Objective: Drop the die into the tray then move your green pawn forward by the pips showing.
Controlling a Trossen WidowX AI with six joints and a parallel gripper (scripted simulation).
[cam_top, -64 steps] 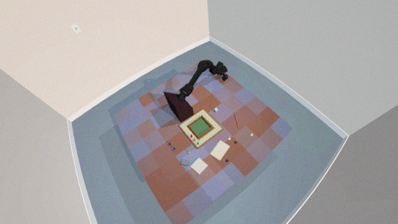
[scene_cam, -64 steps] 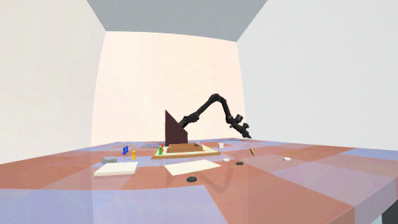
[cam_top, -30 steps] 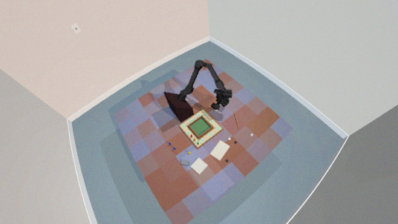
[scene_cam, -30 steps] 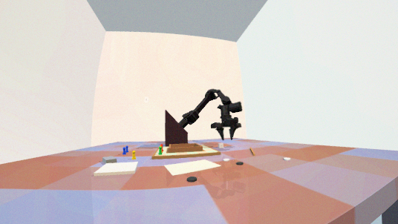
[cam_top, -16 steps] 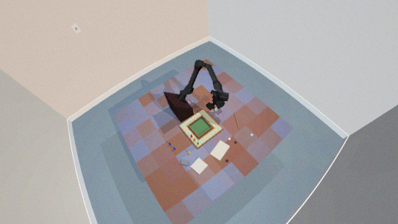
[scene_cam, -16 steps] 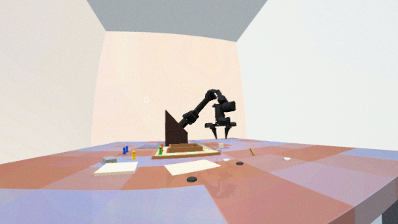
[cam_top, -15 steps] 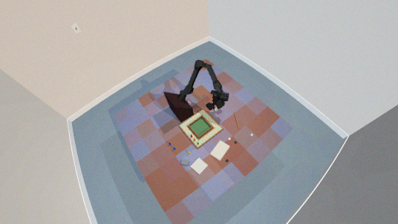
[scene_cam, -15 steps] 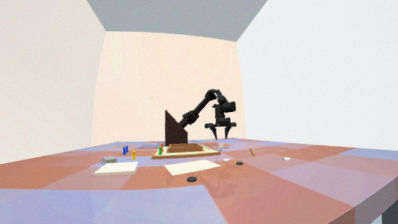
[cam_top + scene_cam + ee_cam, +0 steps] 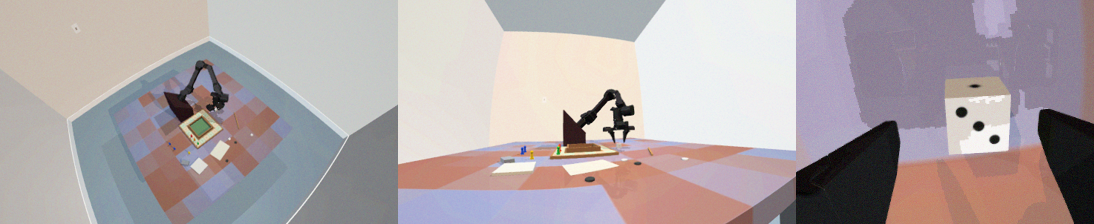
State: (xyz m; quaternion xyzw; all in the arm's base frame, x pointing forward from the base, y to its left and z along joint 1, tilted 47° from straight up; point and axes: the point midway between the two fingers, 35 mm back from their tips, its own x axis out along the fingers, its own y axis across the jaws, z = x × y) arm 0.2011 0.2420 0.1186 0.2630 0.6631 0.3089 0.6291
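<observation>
Hovering over the die (image 9: 977, 116), I have the jaws (image 9: 618, 139) spread apart with nothing between them, fingers pointing down at the checkered surface (image 9: 695, 174). On my wrist view the die sits between the two dark fingers, three pips on top, one on a side face. It rests just beside the board's tray (image 9: 200, 127), at the corner nearest the arm. My green pawn (image 9: 558, 150) stands at the board's opposite edge.
</observation>
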